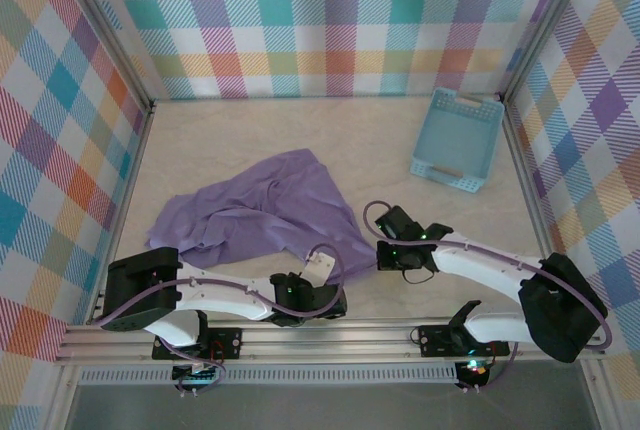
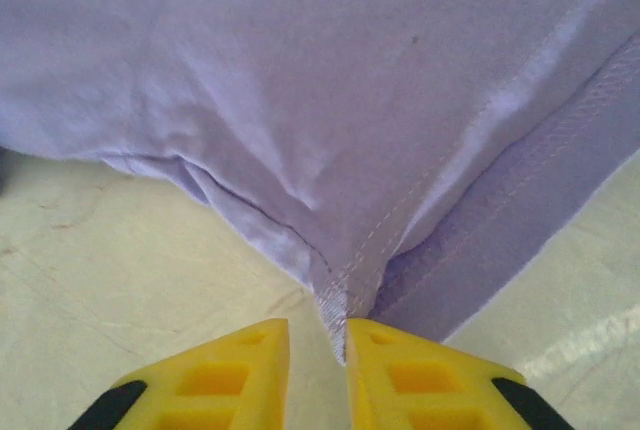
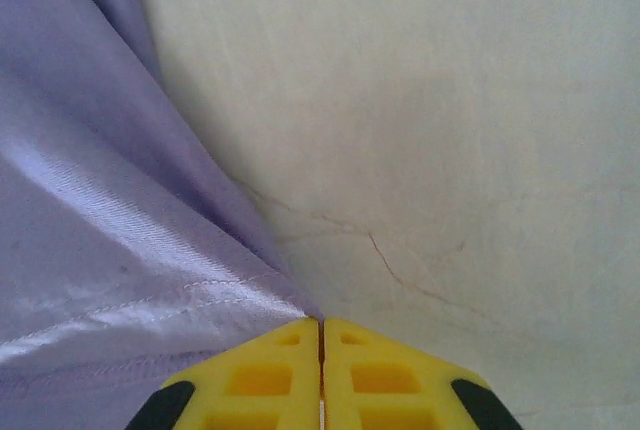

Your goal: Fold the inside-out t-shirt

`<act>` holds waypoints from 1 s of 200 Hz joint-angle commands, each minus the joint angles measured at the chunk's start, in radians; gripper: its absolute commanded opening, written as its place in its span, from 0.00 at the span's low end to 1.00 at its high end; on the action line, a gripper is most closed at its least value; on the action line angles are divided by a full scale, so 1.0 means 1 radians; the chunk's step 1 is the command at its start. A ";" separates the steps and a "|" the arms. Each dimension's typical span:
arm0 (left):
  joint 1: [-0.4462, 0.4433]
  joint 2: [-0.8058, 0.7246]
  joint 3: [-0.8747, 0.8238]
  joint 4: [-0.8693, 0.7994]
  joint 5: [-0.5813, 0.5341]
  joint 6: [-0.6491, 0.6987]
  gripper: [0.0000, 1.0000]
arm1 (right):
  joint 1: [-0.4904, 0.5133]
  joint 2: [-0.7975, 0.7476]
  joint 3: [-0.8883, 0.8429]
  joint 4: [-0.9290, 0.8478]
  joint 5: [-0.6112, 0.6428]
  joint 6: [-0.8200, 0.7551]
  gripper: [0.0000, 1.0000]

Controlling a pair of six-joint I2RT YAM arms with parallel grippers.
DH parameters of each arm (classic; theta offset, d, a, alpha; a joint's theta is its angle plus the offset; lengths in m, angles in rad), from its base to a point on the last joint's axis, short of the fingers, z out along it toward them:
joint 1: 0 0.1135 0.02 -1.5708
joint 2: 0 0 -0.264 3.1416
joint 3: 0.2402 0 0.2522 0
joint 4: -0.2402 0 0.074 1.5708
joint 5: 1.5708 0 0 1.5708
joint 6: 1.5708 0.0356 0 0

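near the front of the table [image 1: 250,130], the t-shirt [image 1: 265,210] is spread in a rumpled heap. a seamed corner lies at the parted fingers of the left gripper [image 2: 318,335]; the hem further along is pinched by the clenched right gripper [image 3: 320,328], likely so the cloth can be drawn flat. the basket [image 1: 458,140] is set well apart.

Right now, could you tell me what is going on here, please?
A lavender-purple fabric t-shirt lies crumpled on the pale table, not yet folded. The robot's left gripper is slightly open at a stitched corner of its hem, and the right gripper is shut at the shirt's right edge, apparently pinching it. A light blue plastic slotted basket sits at the far right, apart from the shirt.
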 commanded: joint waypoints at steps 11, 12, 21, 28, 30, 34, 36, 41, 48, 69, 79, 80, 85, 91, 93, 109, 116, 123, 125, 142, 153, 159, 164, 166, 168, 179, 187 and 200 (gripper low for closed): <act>-0.010 -0.028 -0.032 0.100 0.071 0.032 0.30 | -0.001 -0.053 -0.021 0.021 -0.084 0.016 0.21; -0.011 -0.032 -0.032 0.099 0.070 0.032 0.31 | -0.002 -0.056 -0.021 0.020 -0.084 0.015 0.21; -0.011 -0.057 -0.040 0.087 0.055 0.032 0.34 | -0.001 -0.081 -0.011 0.002 -0.083 0.004 0.28; -0.009 -0.083 -0.045 0.086 0.034 0.032 0.37 | -0.002 -0.103 -0.003 -0.013 -0.077 -0.005 0.35; -0.008 -0.092 -0.048 0.059 0.031 0.032 0.38 | -0.001 -0.109 0.000 -0.018 -0.074 -0.007 0.36; -0.006 -0.108 -0.052 0.045 0.017 0.032 0.39 | -0.001 -0.122 0.007 -0.023 -0.067 -0.011 0.40; -0.004 -0.118 -0.055 0.042 0.013 0.032 0.40 | -0.001 -0.126 0.010 -0.028 -0.062 -0.013 0.41; 0.004 -0.140 -0.060 0.037 0.009 0.034 0.42 | -0.001 -0.137 0.015 -0.034 -0.050 -0.020 0.44; 0.024 -0.168 -0.069 0.033 0.008 0.038 0.45 | -0.002 -0.144 0.027 -0.037 -0.034 -0.032 0.47; 0.115 -0.229 -0.076 -0.004 0.007 0.027 0.46 | -0.029 -0.095 0.081 -0.027 -0.018 -0.079 0.49; 0.164 -0.252 -0.071 -0.041 -0.006 0.010 0.47 | -0.050 -0.045 0.121 -0.014 -0.025 -0.100 0.49; 0.170 -0.255 -0.070 -0.047 -0.007 0.007 0.47 | -0.051 -0.040 0.128 -0.011 -0.026 -0.102 0.49; 0.203 -0.266 -0.065 -0.080 -0.015 -0.011 0.49 | -0.060 -0.011 0.148 -0.003 -0.033 -0.111 0.49; 0.248 -0.282 -0.063 -0.108 -0.007 -0.022 0.50 | -0.069 0.019 0.173 0.010 -0.039 -0.122 0.49; 0.261 -0.289 -0.065 -0.115 -0.002 -0.023 0.50 | -0.072 0.033 0.185 0.013 -0.042 -0.125 0.49; 0.392 -0.342 -0.078 -0.175 0.038 -0.034 0.52 | -0.089 0.133 0.260 0.041 -0.058 -0.142 0.48; 0.448 -0.369 -0.085 -0.192 0.054 -0.029 0.55 | -0.096 0.176 0.294 0.051 -0.065 -0.146 0.47; 0.501 -0.393 -0.097 -0.197 0.080 -0.012 0.60 | -0.102 0.217 0.325 0.060 -0.073 -0.153 0.47; 0.516 -0.399 -0.099 -0.197 0.089 -0.007 0.61 | -0.103 0.226 0.332 0.062 -0.074 -0.155 0.47; 0.641 -0.429 -0.116 -0.207 0.149 0.014 0.63 | -0.106 0.328 0.411 0.059 -0.080 -0.171 0.46; 0.706 -0.429 -0.128 -0.202 0.187 0.027 0.64 | -0.105 0.389 0.459 0.050 -0.083 -0.179 0.46; 0.741 -0.423 -0.135 -0.197 0.206 0.031 0.65 | -0.105 0.419 0.479 0.048 -0.085 -0.180 0.46; 0.770 -0.416 -0.140 -0.184 0.233 0.032 0.66 | -0.105 0.444 0.494 0.046 -0.083 -0.183 0.46; 0.781 -0.413 -0.143 -0.178 0.244 0.032 0.66 | -0.105 0.452 0.499 0.046 -0.081 -0.185 0.46; 0.791 -0.409 -0.146 -0.170 0.253 0.032 0.65 | -0.105 0.461 0.505 0.044 -0.081 -0.185 0.46; 0.835 -0.380 -0.152 -0.149 0.282 0.022 0.66 | -0.105 0.508 0.531 0.037 -0.077 -0.188 0.45; 0.869 -0.353 -0.149 -0.140 0.296 0.011 0.66 | -0.105 0.540 0.553 0.027 -0.074 -0.190 0.44; 0.914 -0.298 -0.147 -0.099 0.348 0.007 0.66 | -0.106 0.579 0.574 0.020 -0.077 -0.193 0.40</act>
